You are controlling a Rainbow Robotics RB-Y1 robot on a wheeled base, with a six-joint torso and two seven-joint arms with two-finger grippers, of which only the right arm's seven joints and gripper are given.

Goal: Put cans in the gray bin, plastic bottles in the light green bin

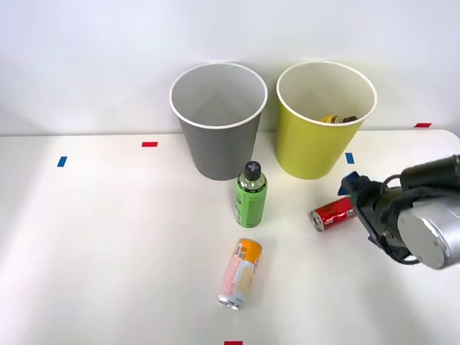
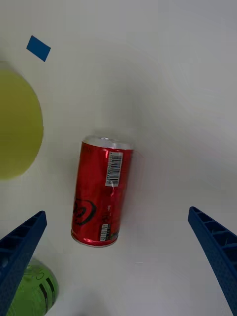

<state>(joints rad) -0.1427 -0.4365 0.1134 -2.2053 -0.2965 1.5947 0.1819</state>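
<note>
We observed the right gripper [image 2: 118,261] with fingers spread wide above the red can [image 1: 333,213], which lay on its side on the table [image 1: 108,251], near the light green bin [image 1: 323,136]

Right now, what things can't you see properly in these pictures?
- Light green bin, front view: its wall hides most of what lies inside; just a yellowish bit peeks over the rim.
- Red can, front view: the right gripper covers its far end.
- Green bottle, wrist view: cut off by the edge and a finger.
</note>
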